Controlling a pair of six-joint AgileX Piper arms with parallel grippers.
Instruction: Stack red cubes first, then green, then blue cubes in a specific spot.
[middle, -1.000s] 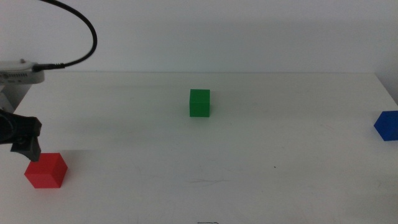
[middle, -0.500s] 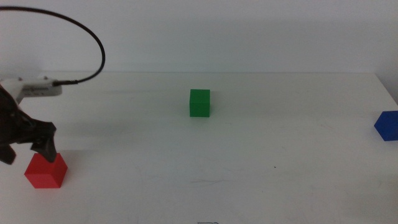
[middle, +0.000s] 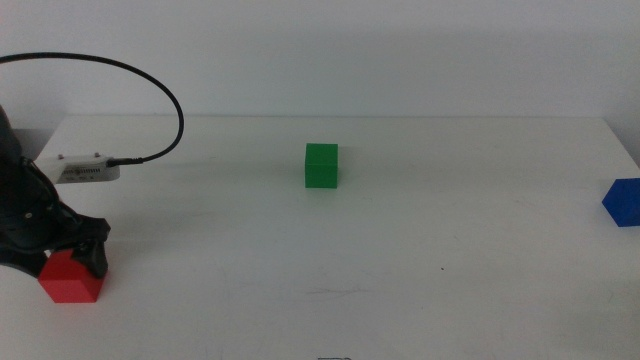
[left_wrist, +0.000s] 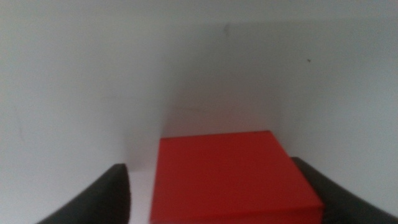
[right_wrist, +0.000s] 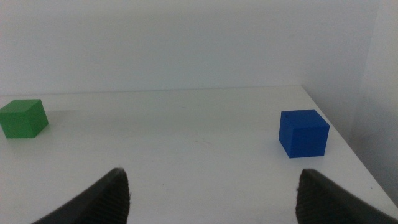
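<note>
The red cube is a small, matte, bright-red block at the table's left near corner. The left gripper is down over it, jaws apart, one on either side of the cube, with a gap showing on at least one side in the left wrist view. The green cube sits mid-table, well apart. The blue cube lies at the far right edge. The right gripper waits with jaws spread. The table is plain white, against a pale wall.

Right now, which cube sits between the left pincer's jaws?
The red cube, at the table's near-left; the left pincer straddles it. Green and blue stand alone.
</note>
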